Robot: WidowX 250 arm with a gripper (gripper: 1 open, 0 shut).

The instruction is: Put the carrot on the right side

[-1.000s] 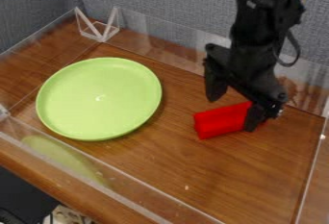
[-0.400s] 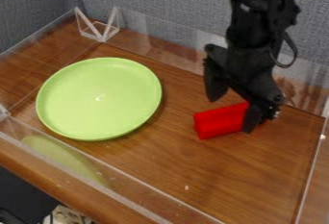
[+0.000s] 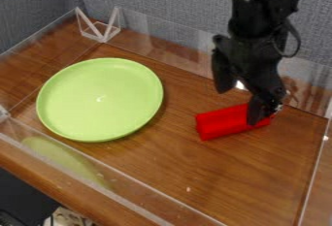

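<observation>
The carrot (image 3: 230, 121) is a bright red bar-shaped block lying flat on the wooden table, right of the green plate (image 3: 100, 98). My black gripper (image 3: 248, 88) hangs just above the carrot's far right end, jaws spread open and nothing held between them. One fingertip (image 3: 274, 106) is close to the block's right end; I cannot tell if it touches. The carrot's left end is fully visible and its right end is partly hidden behind the fingers.
A clear acrylic wall (image 3: 155, 186) rings the wooden table. A white wire stand (image 3: 99, 23) sits at the back left corner. The green plate fills the left half of the table.
The gripper has risen and shifted slightly back from the carrot, still open. More of the red block now shows; it has not moved.
</observation>
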